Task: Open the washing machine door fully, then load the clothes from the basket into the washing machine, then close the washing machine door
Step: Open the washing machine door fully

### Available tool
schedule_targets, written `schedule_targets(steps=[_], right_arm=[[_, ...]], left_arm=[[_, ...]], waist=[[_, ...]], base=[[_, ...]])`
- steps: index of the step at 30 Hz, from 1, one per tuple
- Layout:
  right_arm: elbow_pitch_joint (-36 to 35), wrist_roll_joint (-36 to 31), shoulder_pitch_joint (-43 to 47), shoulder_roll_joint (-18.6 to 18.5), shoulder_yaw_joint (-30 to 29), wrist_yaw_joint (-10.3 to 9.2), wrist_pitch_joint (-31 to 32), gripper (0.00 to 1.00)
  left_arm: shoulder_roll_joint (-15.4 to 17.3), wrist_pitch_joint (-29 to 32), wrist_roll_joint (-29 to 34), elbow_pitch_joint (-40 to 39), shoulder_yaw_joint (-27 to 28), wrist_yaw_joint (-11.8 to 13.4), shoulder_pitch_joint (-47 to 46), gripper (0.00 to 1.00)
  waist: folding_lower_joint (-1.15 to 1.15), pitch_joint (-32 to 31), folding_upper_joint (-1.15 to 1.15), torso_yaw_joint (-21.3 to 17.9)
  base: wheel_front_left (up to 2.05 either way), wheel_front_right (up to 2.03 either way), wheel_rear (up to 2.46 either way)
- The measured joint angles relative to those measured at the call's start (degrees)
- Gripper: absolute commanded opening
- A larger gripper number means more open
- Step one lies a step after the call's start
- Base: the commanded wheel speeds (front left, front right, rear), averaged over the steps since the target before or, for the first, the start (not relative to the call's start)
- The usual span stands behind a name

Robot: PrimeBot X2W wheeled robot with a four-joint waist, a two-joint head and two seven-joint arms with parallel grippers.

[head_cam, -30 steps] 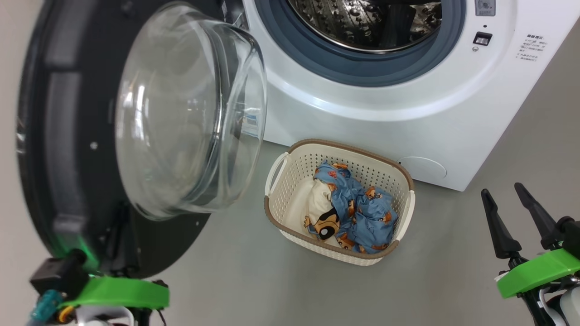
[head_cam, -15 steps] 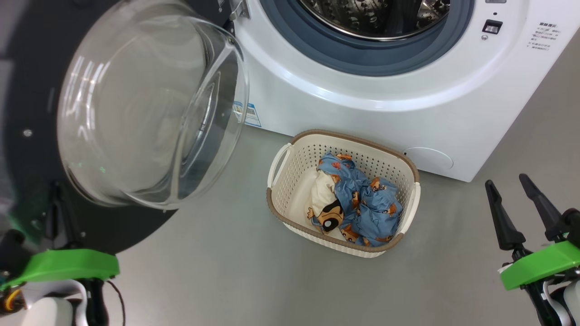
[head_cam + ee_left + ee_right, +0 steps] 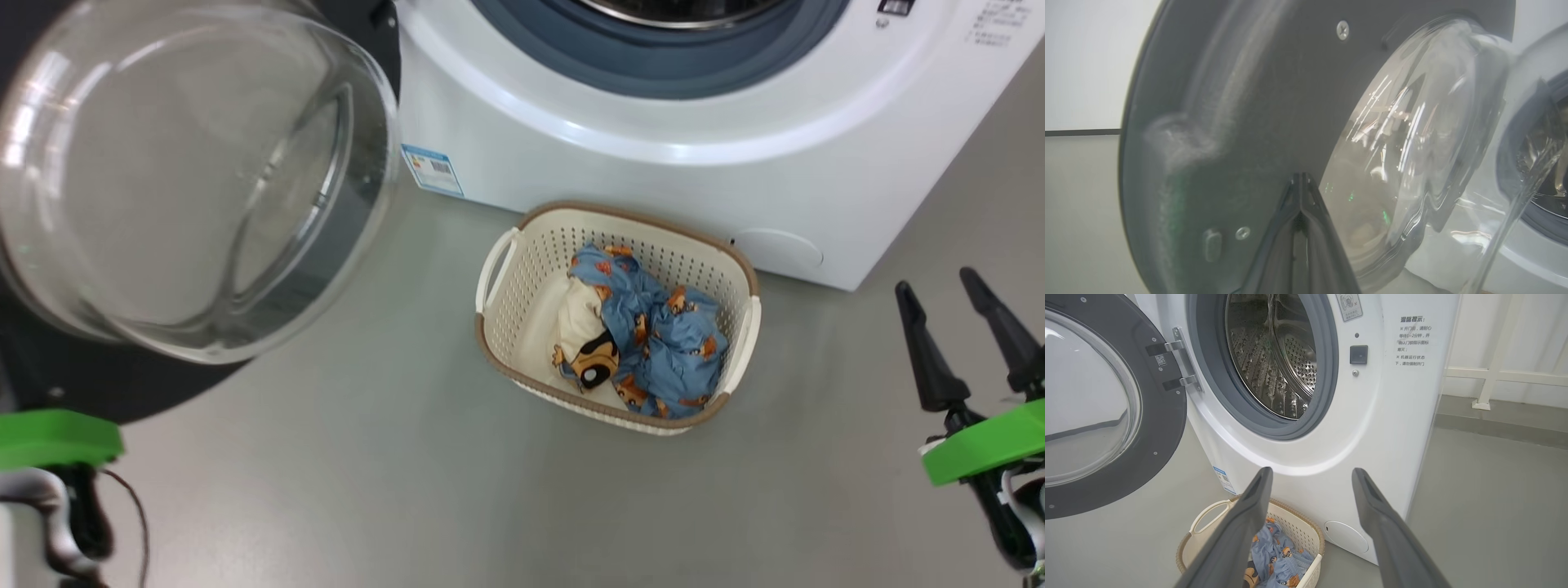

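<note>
The washing machine door (image 3: 1167, 433) stands wide open left of the washing machine (image 3: 612, 171). The left gripper (image 3: 1300, 178), fingers pressed together and empty, points at the door's black inner rim beside the glass bowl (image 3: 1404, 143). The right gripper (image 3: 935, 282) hangs spread wide and empty, right of the basket (image 3: 620, 214), which holds the clothes (image 3: 661, 343) on the floor (image 3: 408, 457) before the machine.

Washing machine door (image 3: 1163, 428): swung wide open, hinged at the left of the opening; glossy black rim, clear glass bowl bulging outward. Washing machine (image 3: 620, 188): white front-loader, steel perforated drum (image 3: 1274, 359) exposed inside grey-blue rubber ring (image 3: 1327, 375); small blue label (image 3: 431, 170) low on front. Basket (image 3: 678, 257): cream, perforated, brown rim, upright on grey floor just before the machine. Clothes (image 3: 661, 351): heaped inside, blue bear-print fabric beside a cream piece with a cartoon figure.
</note>
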Motion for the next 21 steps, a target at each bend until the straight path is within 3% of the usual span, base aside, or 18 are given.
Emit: schedule_targets(steps=[15,21], right_arm=[[-1.03,0.0,-4.38,-3.48,-0.07,0.01,-0.1,1.0],[-1.52,0.0,-5.81,-4.38,0.2,0.01,-0.16,1.0]], left_arm=[[0.74,-0.01,5.65,10.2,13.06,-4.9,-11.01,0.0],[1.7,-0.01,8.29,13.14,16.84,-5.31,-14.54,0.0]], waist=[[0.0,7.83,0.0,-0.81],[0.0,10.25,0.0,-1.1]], base=[[0.0,0.0,0.0],[0.0,0.0,0.0]])
